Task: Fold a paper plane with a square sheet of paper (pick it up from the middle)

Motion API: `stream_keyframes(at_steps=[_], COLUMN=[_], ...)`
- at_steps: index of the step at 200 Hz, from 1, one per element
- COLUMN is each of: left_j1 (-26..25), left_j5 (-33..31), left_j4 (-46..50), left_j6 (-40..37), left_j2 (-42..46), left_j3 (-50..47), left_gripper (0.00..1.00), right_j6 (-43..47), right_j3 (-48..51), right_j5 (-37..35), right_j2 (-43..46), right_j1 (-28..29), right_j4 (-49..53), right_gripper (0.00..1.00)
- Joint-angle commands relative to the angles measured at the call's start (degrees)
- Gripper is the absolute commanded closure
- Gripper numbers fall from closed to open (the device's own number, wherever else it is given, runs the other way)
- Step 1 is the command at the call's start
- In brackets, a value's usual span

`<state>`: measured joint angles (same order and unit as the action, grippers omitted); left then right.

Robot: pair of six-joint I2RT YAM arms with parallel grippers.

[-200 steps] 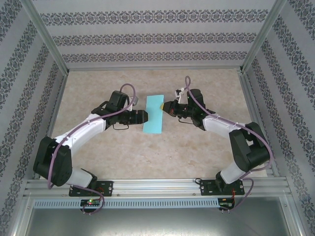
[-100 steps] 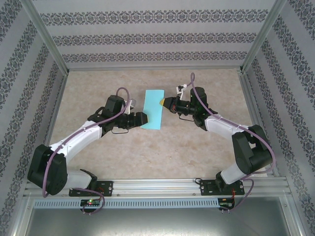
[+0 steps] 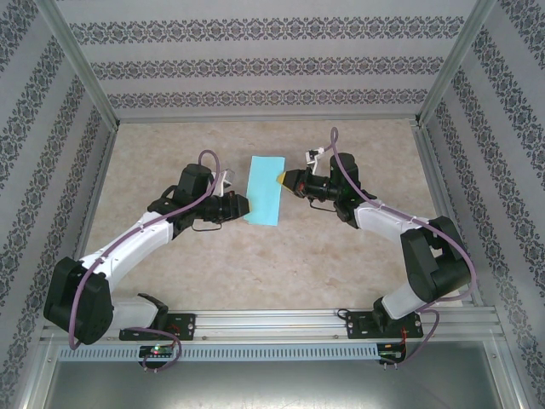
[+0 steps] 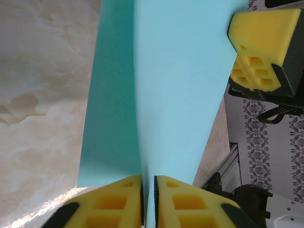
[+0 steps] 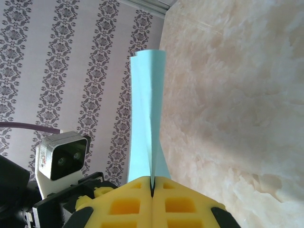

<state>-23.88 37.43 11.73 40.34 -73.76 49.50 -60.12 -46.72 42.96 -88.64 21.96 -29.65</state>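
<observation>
The left gripper (image 4: 148, 202) has its yellow fingers pressed almost together on the near edge of the square sheet of paper (image 4: 175, 85), the teal edge running up through the thin slit between them. The right gripper (image 5: 152, 187) is pinched tight on the opposite edge, with the paper rising from the seam between its pads. From above, the two grippers face each other across the middle of the table (image 3: 255, 264), with the sheet stretched between them as a narrow upright rectangle, the left grip near its lower corner and the right grip higher up on the other long side. In the left wrist view the paper shows two layers, a darker panel behind a lighter one, meeting along a straight line. In the right wrist view it is seen nearly edge-on, with its layers closing toward the grip (this reads as a sheet doubled over lengthwise). Whether it hangs clear of the tabletop or brushes it I cannot tell for sure, though it looks lifted. My judgement is that the work is at an early stage: the first centre fold seems to be in place or being set, and both arms have control of the paper. There are no slanted corner folds, no pointed nose and no wings, so nearly all of the shaping is left to do.
</observation>
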Motion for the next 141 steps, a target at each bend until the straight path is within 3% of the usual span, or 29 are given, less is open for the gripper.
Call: stream_keyframes(at_steps=[1,25,61,141], left_j1=[0.50,0.33,0.17,-0.60], left_j5=[-0.51,-0.77,-2.37,-3.37], left_j4=[1.97,4.07,6.15,-0.40], left_j6=[-1.12,-1.51,-1.96,1.64], left_j2=[1.26,0.49,-0.14,-7.11], left_j3=[0.39,0.84,0.11,-3.69], left_gripper=[0.89,0.96,0.96,0.95], right_j6=[-0.06,-0.04,0.24,3.90], right_j3=[0.70,1.13,1.64,2.17], right_j5=[1.06,1.32,1.61,1.10], right_j2=[0.00,-1.46,-4.79,-13.22], right_j1=[-0.47,-0.10,0.59,1.53], right_j4=[-2.65,-3.60,-5.37,-4.92], right_gripper=[1.00,1.00,1.00,0.99])
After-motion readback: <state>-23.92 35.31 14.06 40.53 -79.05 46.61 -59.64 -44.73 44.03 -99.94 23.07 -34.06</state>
